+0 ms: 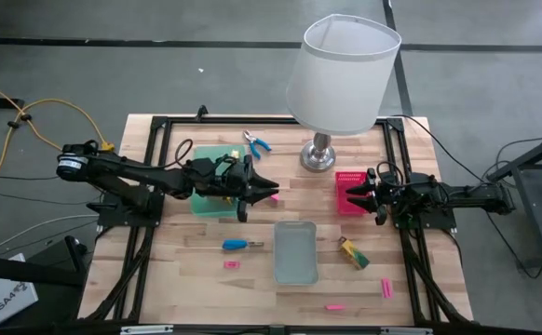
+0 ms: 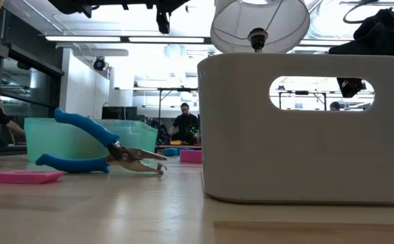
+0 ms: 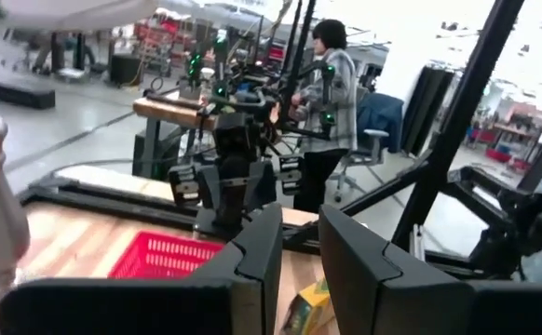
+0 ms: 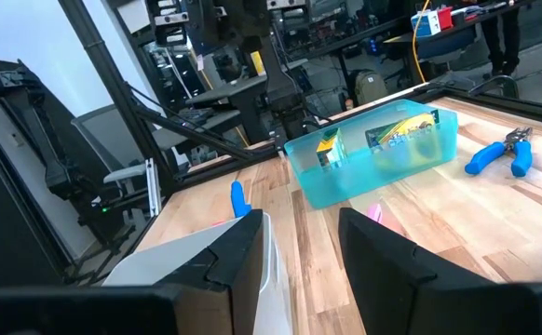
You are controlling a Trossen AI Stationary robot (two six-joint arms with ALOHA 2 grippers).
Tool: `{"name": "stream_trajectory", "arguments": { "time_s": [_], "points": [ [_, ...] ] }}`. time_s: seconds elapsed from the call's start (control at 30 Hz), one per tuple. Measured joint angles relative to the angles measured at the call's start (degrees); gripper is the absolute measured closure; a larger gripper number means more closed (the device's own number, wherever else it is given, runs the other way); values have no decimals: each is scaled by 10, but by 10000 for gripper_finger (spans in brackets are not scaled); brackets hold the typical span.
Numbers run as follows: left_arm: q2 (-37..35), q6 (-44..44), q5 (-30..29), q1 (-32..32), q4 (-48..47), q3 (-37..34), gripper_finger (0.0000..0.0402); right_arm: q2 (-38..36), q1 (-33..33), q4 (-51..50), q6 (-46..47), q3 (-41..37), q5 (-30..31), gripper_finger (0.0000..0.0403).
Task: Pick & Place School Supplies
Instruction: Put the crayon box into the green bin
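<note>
My left gripper (image 1: pixel 271 193) (image 3: pixel 299 261) hangs level above the table's middle, beside the green tray (image 1: pixel 213 194). Its fingers are open by a narrow gap with nothing between them. A small pink bar (image 4: pixel 375 214) lies on the table under it. My right gripper (image 1: pixel 355 195) (image 4: pixel 301 247) waits open over the pink tray (image 1: pixel 349 179) at the right. On the table lie blue-handled pliers (image 1: pixel 256 142) (image 2: pixel 102 150), a blue-handled screwdriver (image 1: pixel 238 245), a yellow-and-green box (image 1: pixel 353 253) and pink bars (image 1: pixel 231 264) (image 1: pixel 334 306) (image 1: pixel 386 288). Yellow-and-green pieces (image 4: pixel 392 130) stand in the green tray.
A grey tray (image 1: pixel 295 251) (image 2: pixel 305 129) stands in the near middle. A big white-shaded lamp (image 1: pixel 341 74) stands on its metal foot (image 1: pixel 318 156) at the far middle, close to the pink tray. People work at benches beyond the table.
</note>
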Motion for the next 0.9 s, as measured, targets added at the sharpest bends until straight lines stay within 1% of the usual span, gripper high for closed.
{"name": "stream_trajectory", "arguments": {
  "time_s": [0.07, 0.23, 0.37, 0.9],
  "points": [
    [1, 6, 0, 0, -4, 0, 330, 0, 0, 0, 0, 0, 0, 269],
    [1, 65, 14, 1, -3, 0, 330, 0, 0, 0, 0, 0, 0, 269],
    [1, 48, 18, 3, -3, 0, 330, 0, 0, 0, 0, 0, 0, 269],
    [1, 42, 16, 3, -3, 0, 330, 0, 0, 0, 0, 0, 0, 269]
  ]
}}
